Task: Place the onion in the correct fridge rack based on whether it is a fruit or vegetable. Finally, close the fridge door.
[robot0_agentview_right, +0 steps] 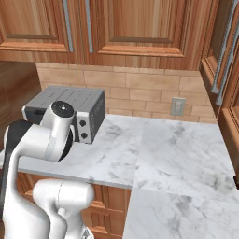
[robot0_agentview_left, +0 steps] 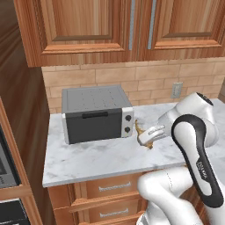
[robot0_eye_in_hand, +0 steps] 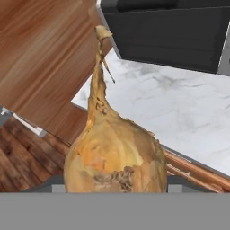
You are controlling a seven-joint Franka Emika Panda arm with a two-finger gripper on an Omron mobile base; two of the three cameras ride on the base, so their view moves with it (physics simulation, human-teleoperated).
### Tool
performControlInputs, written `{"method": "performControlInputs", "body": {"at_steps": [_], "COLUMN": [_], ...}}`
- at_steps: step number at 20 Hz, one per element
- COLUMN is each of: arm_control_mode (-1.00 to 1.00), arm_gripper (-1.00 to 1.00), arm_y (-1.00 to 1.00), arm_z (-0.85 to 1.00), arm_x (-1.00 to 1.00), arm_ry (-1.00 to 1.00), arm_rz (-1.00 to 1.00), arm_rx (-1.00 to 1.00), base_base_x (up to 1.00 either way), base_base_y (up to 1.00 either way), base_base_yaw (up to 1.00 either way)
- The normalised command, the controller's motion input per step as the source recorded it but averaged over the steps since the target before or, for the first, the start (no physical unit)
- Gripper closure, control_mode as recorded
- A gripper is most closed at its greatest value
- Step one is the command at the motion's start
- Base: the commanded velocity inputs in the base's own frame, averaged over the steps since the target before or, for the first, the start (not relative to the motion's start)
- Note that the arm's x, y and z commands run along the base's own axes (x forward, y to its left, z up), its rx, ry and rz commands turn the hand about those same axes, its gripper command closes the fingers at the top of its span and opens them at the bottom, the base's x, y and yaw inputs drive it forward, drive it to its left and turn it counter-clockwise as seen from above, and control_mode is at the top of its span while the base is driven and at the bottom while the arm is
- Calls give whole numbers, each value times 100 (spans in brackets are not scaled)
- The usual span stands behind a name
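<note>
Onion (robot0_eye_in_hand: 114, 155) — golden-brown bulb, stem tip pointing away — gripped between the fingers (robot0_agentview_left: 147, 137) above the marble counter (robot0_agentview_left: 101, 158), just beside the toaster oven (robot0_agentview_left: 96, 114).

Toaster oven (robot0_agentview_left: 96, 114) beside bare counter (robot0_agentview_left: 101, 160)

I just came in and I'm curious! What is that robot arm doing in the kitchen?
The robot's pincer is holding an onion, lifted just above the marble counter beside the toaster oven. In the hand view the onion sits right between the fingertips, its pointed stem sticking away from the hand. The onion is meant for a fridge, so putting it away and closing the door are not yet done.
</note>
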Motion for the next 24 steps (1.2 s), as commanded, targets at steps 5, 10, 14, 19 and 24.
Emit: {"method": "performControlInputs", "body": {"at_steps": [5,10,14,19,24], "arm_control_mode": [-100,-100,-100,100,100], "arm_gripper": [100,100,100,100,100], "arm_y": [3,0,1,0,0], "arm_z": [0,0,0,0,0], "arm_x": [0,4,0,0,0], "arm_ry": [-7,-3,0,0,0], "arm_rz": [0,-1,0,0,0], "arm_rx": [-1,-4,-2,0,0], "base_base_x": [0,0,0,-9,-30], "base_base_y": [0,0,0,22,33], "base_base_yaw": [0,0,0,0,2]}}
